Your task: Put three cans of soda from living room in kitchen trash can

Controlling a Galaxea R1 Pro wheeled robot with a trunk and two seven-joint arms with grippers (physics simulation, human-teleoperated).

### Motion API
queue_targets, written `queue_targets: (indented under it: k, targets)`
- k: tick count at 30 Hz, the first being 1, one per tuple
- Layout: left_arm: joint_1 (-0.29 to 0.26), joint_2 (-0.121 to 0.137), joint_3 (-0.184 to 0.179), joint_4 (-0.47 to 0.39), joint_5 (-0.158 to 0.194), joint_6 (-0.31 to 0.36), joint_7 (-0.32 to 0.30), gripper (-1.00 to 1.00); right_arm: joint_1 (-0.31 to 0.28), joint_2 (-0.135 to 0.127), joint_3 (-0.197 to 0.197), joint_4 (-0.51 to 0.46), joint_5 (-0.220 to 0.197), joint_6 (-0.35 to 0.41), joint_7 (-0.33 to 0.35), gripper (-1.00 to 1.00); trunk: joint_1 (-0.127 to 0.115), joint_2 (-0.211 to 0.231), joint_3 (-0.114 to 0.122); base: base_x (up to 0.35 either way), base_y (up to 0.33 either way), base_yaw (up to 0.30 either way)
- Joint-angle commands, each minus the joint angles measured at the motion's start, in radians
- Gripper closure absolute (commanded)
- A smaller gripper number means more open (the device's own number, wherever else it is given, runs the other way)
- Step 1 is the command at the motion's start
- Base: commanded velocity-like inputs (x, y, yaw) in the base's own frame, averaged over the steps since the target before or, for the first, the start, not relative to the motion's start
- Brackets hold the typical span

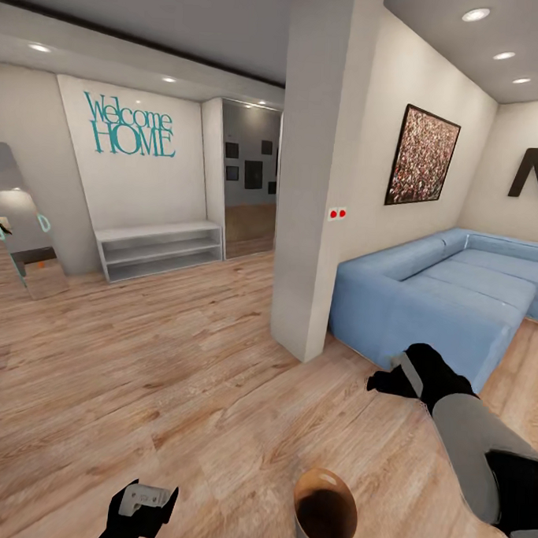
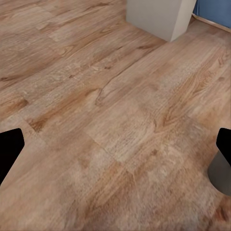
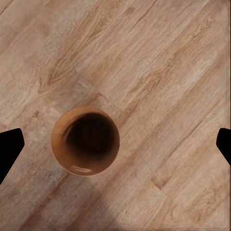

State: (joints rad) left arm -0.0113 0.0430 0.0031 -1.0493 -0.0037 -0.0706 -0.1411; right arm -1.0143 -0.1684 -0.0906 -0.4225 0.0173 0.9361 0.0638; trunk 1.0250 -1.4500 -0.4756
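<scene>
Both our grippers (image 1: 142,505) (image 1: 389,379) hang spread and empty over the floor (image 1: 177,375); driving on, we judge we could knock over the tash can (image 1: 325,512) just ahead.

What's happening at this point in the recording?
The robot stands on the wood floor by the blue sofa and a white pillar. The trash can stands on the floor just ahead; from above, it looks empty. Both the left pincer and the right pincer hold nothing, open.

teal lettering (image 1: 128,125) | "Welcome HOME" | on white wall panel (image 1: 132,175)
</scene>
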Motion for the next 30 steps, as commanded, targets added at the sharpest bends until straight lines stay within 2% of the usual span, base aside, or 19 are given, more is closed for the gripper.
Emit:
queue_targets:
  k: [1,12,21,30]
  targets:
    - [0.0,0.0,0.0,0.0,0.0,0.0,0.0,-1.0,-0.028,-0.016,0.0,0.062,-0.002,-0.015,-0.003,-1.0,0.0,0.0,0.0,0.0,0.0,0.0]
    - [-0.001,0.0,0.001,0.003,0.0,0.0,0.0,-1.0,-0.056,-0.028,0.004,0.223,-0.003,-0.033,-0.005,-1.0,0.0,0.0,0.0,0.0,0.0,0.0]
    - [-0.001,0.0,0.001,0.049,0.007,0.0,0.0,-1.0,-0.057,-0.026,0.008,0.249,-0.001,-0.034,-0.004,-1.0,0.0,0.0,0.0,0.0,0.0,0.0]
    - [-0.001,0.0,0.002,0.067,0.012,0.0,-0.001,-1.0,-0.056,-0.025,0.049,0.244,-0.002,-0.035,-0.002,-1.0,0.0,0.0,0.0,0.0,0.0,0.0]
